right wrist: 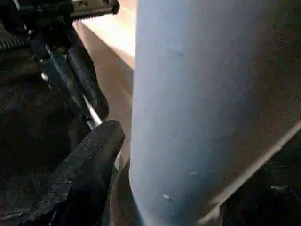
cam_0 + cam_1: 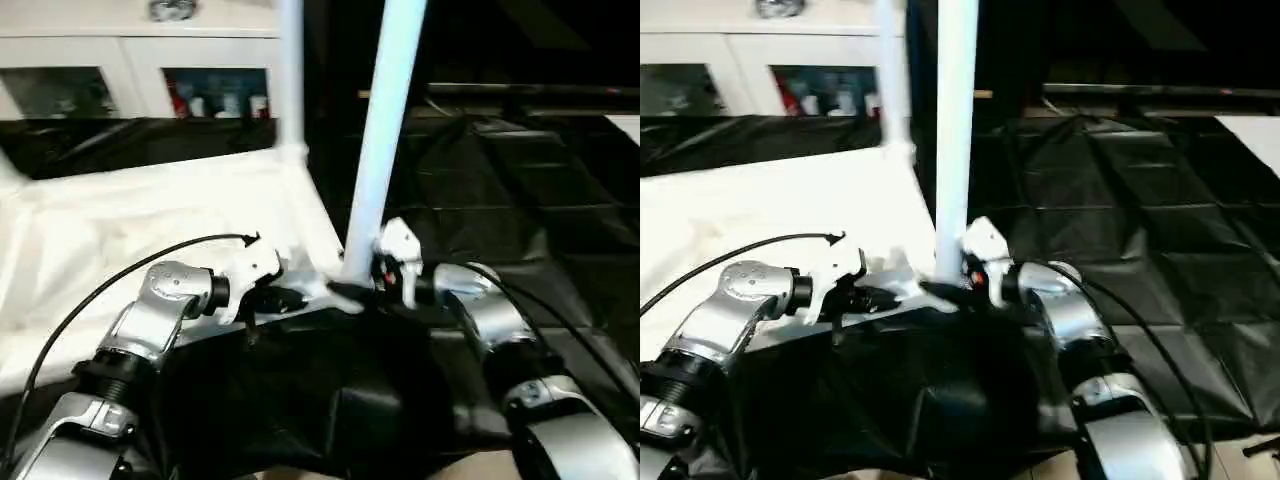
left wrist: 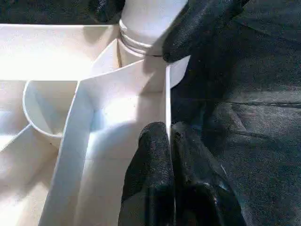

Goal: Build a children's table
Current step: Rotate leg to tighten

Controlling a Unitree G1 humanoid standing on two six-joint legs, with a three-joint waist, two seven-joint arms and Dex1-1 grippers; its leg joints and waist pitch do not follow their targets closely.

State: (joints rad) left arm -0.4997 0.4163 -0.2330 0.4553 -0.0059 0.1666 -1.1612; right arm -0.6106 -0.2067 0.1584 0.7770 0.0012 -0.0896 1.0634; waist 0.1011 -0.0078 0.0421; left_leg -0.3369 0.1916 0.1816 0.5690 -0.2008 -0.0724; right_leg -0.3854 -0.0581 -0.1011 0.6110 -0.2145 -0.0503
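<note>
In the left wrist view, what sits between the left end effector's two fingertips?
The tabletop's thin side wall: the left end effector pinches it edge-on, near the corner socket holding a leg.

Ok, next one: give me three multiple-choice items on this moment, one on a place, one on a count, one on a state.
1. Where is the right gripper?
A. At the foot of the near leg
B. On the cabinet door
C. Down on the black sheet, away from the tabletop

2. How many legs rise from the tabletop?
A. One
B. Two
C. Four

3. What is the left gripper doing?
A. Hanging wide open in the air
B. Shut on the tabletop's thin rim
C. Shut on a leg

Answers:
1 A: the eye views show it at the corner socket where the near leg goes in.
2 B: the near leg and a far leg stand at two corners.
3 B: the left wrist view shows its fingers pinching the rim.
</note>
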